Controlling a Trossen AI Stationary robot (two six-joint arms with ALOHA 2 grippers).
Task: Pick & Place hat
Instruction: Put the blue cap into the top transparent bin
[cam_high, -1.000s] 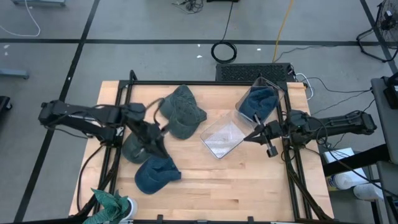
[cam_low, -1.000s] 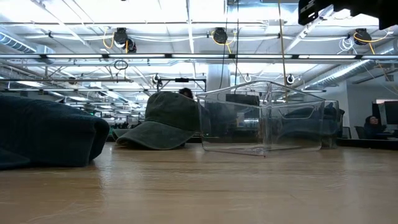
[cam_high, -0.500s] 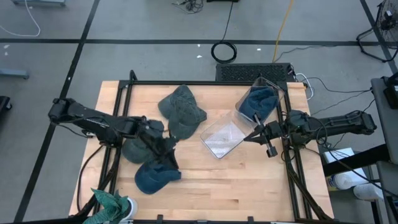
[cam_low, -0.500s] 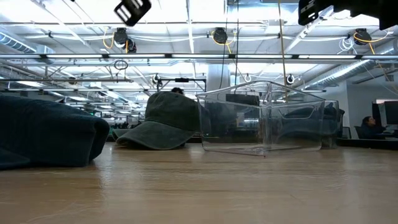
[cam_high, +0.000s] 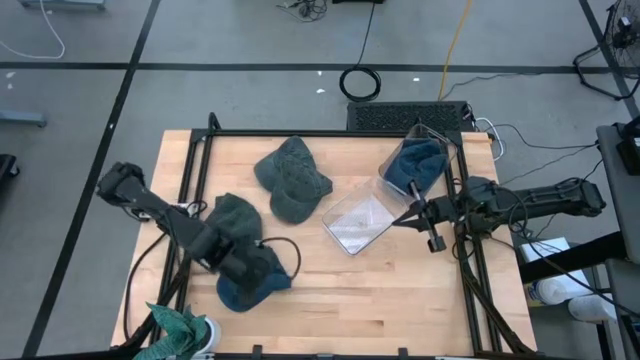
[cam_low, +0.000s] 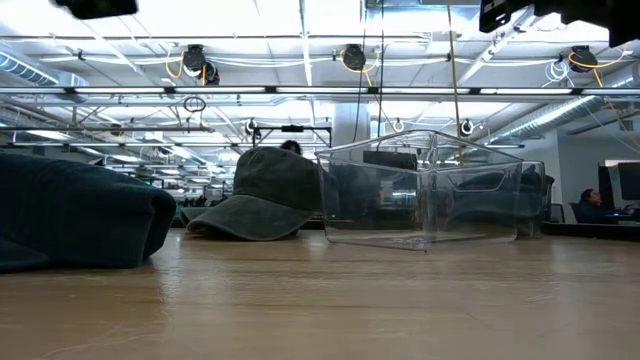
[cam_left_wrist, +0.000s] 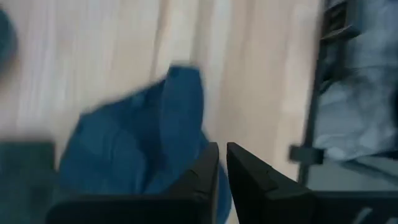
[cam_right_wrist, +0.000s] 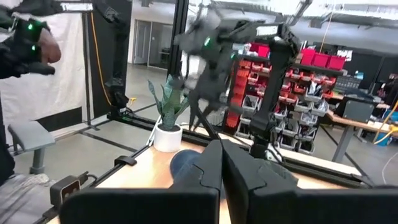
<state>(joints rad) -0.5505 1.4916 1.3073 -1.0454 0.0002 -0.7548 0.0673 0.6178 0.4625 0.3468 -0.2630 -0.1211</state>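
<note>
Blue hat (cam_high: 250, 283) lay on the table (cam_high: 380, 300) near the left front, well inside the front edge, its brim toward the table's middle. Left gripper (cam_high: 262, 262) hovered right over it with nothing in it, fingers (cam_left_wrist: 202, 177) nearly together, only a slit between them. In the left wrist view the blue hat (cam_left_wrist: 140, 152) sat just past the fingertips on bare wood.

A green hat (cam_high: 232, 215) lay just behind the blue one, partly under the left arm (cam_high: 165, 215). Another green hat (cam_high: 291, 178) sat at the back middle, apart from both; low view showed it (cam_low: 265, 195) upright on its brim beside the clear bin (cam_low: 430, 195).

The clear bin (cam_high: 362, 220) stood upright right of centre, mouth up. A second blue hat (cam_high: 415, 165) was inside another clear bin behind it, near the back right corner.

Right gripper (cam_high: 432, 228) was parked at the right edge beside the bin, clenched with nothing in it; its fingers (cam_right_wrist: 214, 165) met in the right wrist view.

Open wood ran across the front middle and front right, between the blue hat and the right arm. A potted plant (cam_high: 180, 325) stood at the front left corner, close to the blue hat's outer side. Black frame rails (cam_high: 195, 170) ran along the left and right sides.
</note>
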